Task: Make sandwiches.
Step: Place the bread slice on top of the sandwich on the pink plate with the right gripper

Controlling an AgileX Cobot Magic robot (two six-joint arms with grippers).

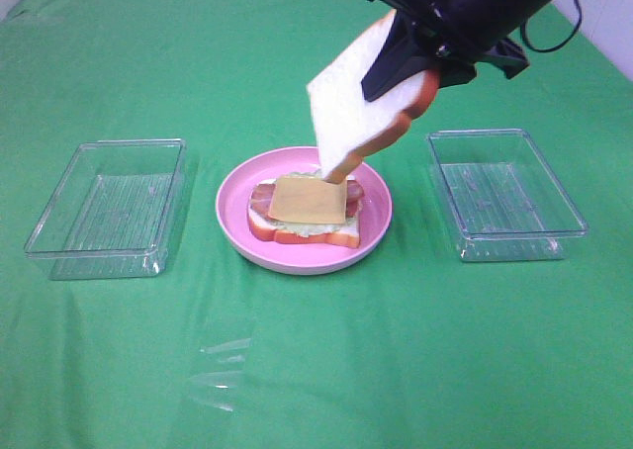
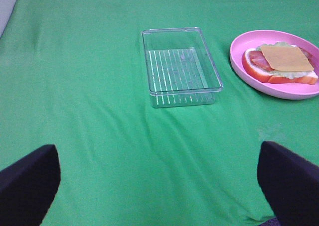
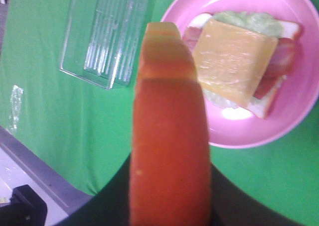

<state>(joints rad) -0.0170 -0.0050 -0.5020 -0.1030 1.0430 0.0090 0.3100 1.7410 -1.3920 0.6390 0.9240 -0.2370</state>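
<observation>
On the pink plate (image 1: 237,233), the stack (image 1: 305,212) already has bread, lettuce, bacon and cheese. The right gripper (image 1: 420,63) clamps 1 top slice (image 1: 348,108) at 1 o'clock above it, not yet placed. The left gripper (image 2: 154,186) waits wide and empty.

A round pink plate (image 1: 233,224) sits mid-counter (image 1: 316,370) on green cloth. A clear rectangular tray (image 1: 107,208) lies near its left, and another clear tray (image 1: 505,194) lies near its right.
</observation>
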